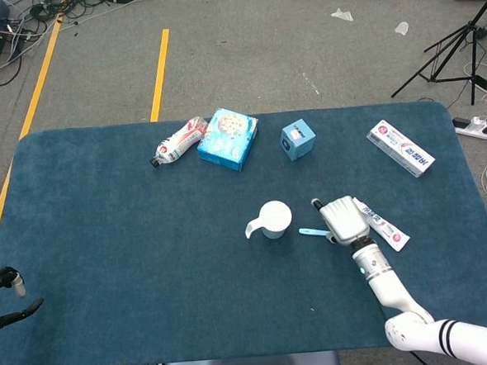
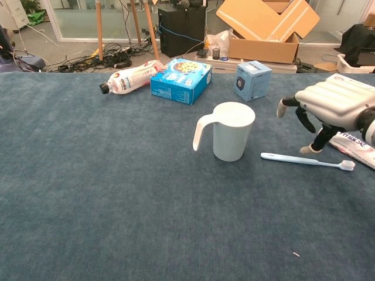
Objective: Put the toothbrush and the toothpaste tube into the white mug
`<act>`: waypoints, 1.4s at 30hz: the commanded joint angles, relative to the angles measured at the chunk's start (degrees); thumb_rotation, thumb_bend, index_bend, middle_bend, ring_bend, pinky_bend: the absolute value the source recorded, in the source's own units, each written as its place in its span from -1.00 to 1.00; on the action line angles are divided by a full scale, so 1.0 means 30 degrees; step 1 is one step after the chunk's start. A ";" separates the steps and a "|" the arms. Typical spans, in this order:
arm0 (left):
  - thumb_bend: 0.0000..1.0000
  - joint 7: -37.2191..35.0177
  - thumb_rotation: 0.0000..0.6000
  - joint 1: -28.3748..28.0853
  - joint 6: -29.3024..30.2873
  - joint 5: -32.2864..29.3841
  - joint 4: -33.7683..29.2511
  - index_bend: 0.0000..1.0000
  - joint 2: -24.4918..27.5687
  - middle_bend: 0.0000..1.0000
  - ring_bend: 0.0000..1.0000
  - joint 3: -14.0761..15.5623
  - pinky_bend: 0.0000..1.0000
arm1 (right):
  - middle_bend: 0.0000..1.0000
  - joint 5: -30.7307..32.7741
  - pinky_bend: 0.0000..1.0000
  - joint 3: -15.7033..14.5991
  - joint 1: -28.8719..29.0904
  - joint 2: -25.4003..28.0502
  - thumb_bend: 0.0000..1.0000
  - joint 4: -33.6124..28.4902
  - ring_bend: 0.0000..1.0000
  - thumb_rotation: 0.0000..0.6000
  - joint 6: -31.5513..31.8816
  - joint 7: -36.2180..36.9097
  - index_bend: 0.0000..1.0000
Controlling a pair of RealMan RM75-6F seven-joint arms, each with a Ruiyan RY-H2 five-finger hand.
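Chest view: my right hand (image 2: 333,105) over toothbrush (image 2: 304,160), fingers curled down, gripping nothing. Brush, toothpaste tube (image 2: 354,146) on table beside white mug (image 2: 233,131). Step: brush pickup; needs lower reach, pinch handle.

The white mug (image 2: 232,130) stands upright, handle pointing left. Just right of it the light-blue toothbrush (image 2: 307,161) lies flat; farther right lies the white toothpaste tube (image 1: 382,224).
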 commanded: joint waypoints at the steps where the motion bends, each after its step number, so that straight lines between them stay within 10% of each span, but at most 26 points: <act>1: -0.87 -0.0128 1.00 0.0034 0.0069 -0.0009 -0.0021 0.36 0.0068 0.06 0.02 -0.0029 0.19 | 1.00 0.2999 1.00 0.0759 0.0926 -0.0267 -0.88 -0.1099 1.00 1.00 -0.0877 -0.2568 -0.18; 42: -0.87 -0.0157 1.00 0.0330 -0.0394 -0.1391 -0.0963 0.55 0.1678 0.06 0.02 -0.0297 0.19 | 1.00 0.8054 1.00 0.0460 0.2432 -0.2860 -0.64 0.0238 1.00 1.00 -0.0330 -0.2924 0.02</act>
